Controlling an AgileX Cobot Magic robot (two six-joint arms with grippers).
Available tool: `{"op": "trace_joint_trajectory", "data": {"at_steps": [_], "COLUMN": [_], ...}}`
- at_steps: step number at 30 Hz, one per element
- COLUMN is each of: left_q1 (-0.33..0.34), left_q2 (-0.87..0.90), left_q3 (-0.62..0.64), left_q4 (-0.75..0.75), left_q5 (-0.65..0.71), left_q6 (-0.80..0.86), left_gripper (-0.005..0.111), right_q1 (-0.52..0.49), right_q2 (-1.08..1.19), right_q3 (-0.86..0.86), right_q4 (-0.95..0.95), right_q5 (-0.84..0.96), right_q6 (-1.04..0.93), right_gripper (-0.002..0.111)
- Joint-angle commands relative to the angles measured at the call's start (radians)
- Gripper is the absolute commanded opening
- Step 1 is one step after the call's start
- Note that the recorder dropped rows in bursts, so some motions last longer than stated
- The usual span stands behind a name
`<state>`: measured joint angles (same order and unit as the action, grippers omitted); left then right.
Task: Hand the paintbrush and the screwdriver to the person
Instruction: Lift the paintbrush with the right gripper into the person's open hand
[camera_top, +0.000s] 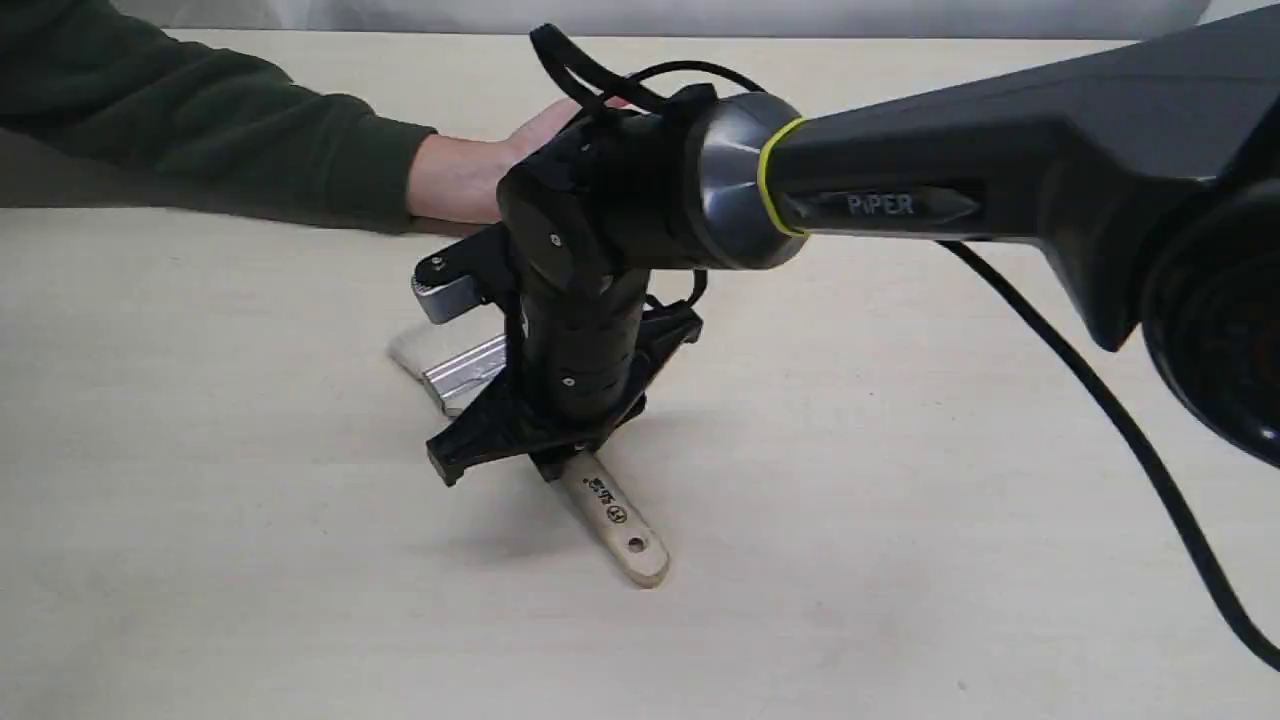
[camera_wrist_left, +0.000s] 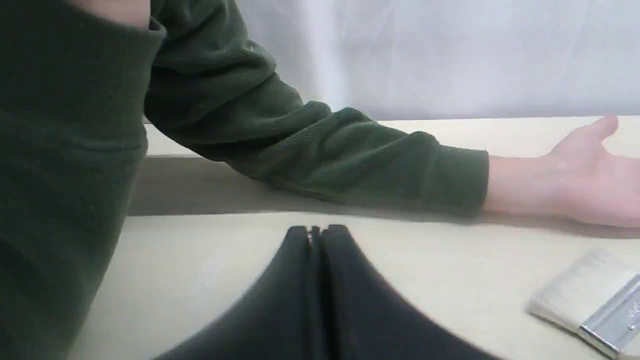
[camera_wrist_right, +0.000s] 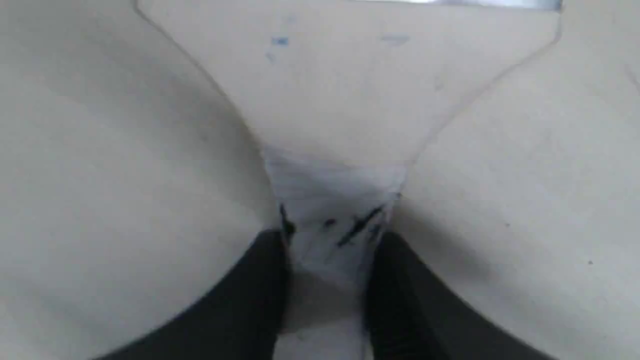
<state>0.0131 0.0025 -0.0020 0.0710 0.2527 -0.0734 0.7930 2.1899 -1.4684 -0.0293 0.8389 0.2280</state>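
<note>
The paintbrush (camera_top: 615, 515) lies flat on the table, with its pale bristles and metal ferrule (camera_top: 465, 370) toward the person's hand and its wooden handle toward the near edge. My right gripper (camera_top: 555, 440) points straight down over the handle. In the right wrist view the two black fingers press both sides of the handle (camera_wrist_right: 350, 100), so this gripper (camera_wrist_right: 327, 250) is shut on it. The person's hand (camera_top: 465, 180) rests palm-up on the table just behind the brush. My left gripper (camera_wrist_left: 314, 232) is shut and holds nothing. The brush's bristles (camera_wrist_left: 585, 292) show off to its side. The screwdriver is out of view.
The person's dark green sleeve (camera_wrist_left: 320, 145) lies across the far side of the table (camera_top: 200, 500), and more of the sleeve fills one side of the left wrist view. A black cable (camera_top: 1130, 430) hangs from the right arm over the table.
</note>
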Motion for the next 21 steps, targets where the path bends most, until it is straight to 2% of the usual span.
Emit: {"op": "trace_joint_trajectory", "data": {"at_steps": [1, 8, 13, 17, 21], "left_q1": [-0.002, -0.002, -0.002, -0.002, -0.002], "left_q2": [-0.002, -0.002, -0.002, -0.002, -0.002], "left_q3": [0.002, 0.002, 0.002, 0.002, 0.002], "left_q4": [-0.002, -0.002, -0.002, -0.002, -0.004], "left_q5": [-0.003, -0.003, -0.003, -0.003, -0.001], "left_q6": [-0.002, -0.002, -0.002, -0.002, -0.002], "left_gripper": [0.0, 0.0, 0.0, 0.0, 0.0], "right_q1": [0.0, 0.0, 0.0, 0.0, -0.027], "right_q2": [0.04, -0.065, -0.21, -0.308, -0.367], "right_q3": [0.025, 0.027, 0.028, 0.028, 0.026], "right_q4": [0.006, 0.104, 0.102, 0.056, -0.099], "right_q5": [0.035, -0.005, -0.022, -0.04, -0.104], "right_q6": [-0.073, -0.19, -0.213, -0.207, -0.071], "right_gripper": [0.004, 0.004, 0.004, 0.004, 0.004]}}
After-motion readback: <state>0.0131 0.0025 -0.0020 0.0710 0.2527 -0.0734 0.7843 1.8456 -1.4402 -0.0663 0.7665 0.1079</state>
